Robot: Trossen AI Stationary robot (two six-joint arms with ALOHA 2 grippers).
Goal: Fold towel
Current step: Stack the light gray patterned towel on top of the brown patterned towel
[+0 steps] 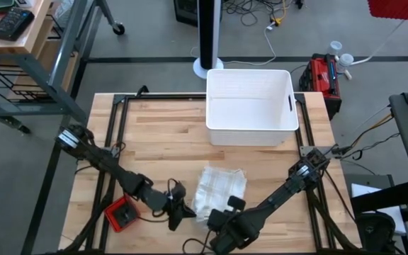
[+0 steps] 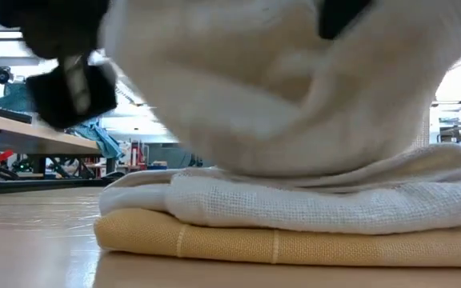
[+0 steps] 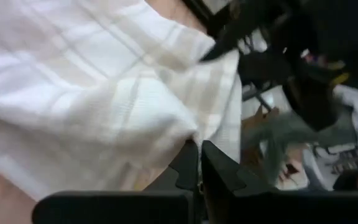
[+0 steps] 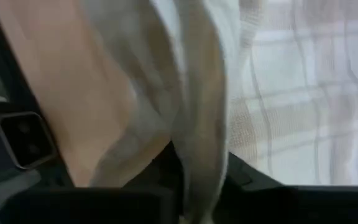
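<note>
A white towel with pale beige checks [image 1: 219,185] lies in layers on the wooden table [image 1: 161,142], near its front edge. In the low view its lower layers [image 2: 294,216] rest flat on the wood and a raised bulge of cloth [image 2: 278,96] stands above them. My left gripper [image 1: 183,211] is shut at the towel's near left corner. My right gripper [image 1: 222,216] is shut on the towel's near edge, a little to the right of the left one. My left gripper meets the towel's near left corner [image 3: 188,134] with the free ends of its two shut fingers [image 3: 188,162], coming in almost level from the table's left. The cloth fans out flat beyond the tips; how many layers are pinched I cannot tell. My right gripper pinches a bunched fold at the towel's near edge [image 4: 197,143] between its two fingers, coming steeply from above. The gathered cloth runs up out of the jaws in a thick rope and is lifted off the wood, while the rest of the towel [image 4: 309,93] lies spread on the table.
A white plastic bin [image 1: 250,106] stands at the table's far edge, behind the towel. A small red box [image 1: 122,214] sits near the front left corner beside the left arm. Bare wood lies between the towel and the bin.
</note>
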